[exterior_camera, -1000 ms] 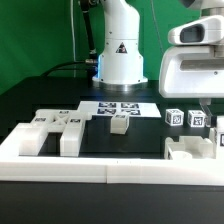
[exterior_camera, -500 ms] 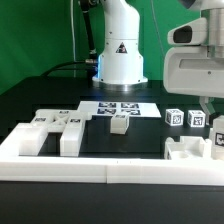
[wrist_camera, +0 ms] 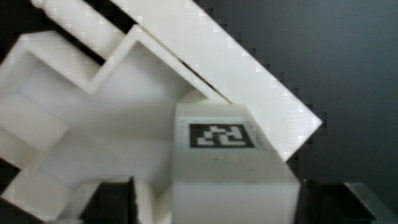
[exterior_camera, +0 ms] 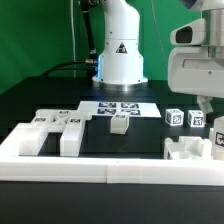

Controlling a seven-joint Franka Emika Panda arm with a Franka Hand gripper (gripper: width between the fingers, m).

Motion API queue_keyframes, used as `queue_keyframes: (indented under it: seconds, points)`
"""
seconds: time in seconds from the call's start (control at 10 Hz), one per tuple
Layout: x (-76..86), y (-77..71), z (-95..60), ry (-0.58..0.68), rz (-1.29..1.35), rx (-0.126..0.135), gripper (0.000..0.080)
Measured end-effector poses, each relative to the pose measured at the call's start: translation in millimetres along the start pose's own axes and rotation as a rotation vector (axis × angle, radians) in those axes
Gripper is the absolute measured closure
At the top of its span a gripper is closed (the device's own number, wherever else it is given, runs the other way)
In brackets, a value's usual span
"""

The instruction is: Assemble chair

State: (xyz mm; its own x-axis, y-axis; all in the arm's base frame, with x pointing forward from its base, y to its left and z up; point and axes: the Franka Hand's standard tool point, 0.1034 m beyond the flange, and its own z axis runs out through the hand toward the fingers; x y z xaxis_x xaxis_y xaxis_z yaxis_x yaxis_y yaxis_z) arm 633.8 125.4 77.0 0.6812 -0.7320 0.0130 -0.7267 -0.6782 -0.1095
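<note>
white tagged leg (wrist_camera: 222,150) stood between my gripper's (exterior_camera: 205,102) closed jaws, against a chair slab (wrist_camera: 107,110) at the exterior view's right; i judged it still held, that leg about to be released.

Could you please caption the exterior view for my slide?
Pincer holding a tagged leg, with large chair part and marker board nearby.
</note>
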Motion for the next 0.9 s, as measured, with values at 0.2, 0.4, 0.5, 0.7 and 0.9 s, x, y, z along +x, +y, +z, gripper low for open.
queue_keyframes:
  seconds: [0.2,0.4,0.5,0.7,0.9]
  points:
    - [-2.4,-1.0,0.1,0.003,-0.184,-0.006,0.0193]
    - [-8.2,-3.3,1.6,-0.004,-0.384,-0.009,0.0159]
    - [-10.0,-4.9,1.3,-0.005,-0.482,-0.007,0.0151]
    - [-9.0,-4.6,1.2,-0.005,-0.672,-0.007,0.0151]
    - [-8.2,-4.7,1.0,-0.005,-0.845,-0.006,0.0151]
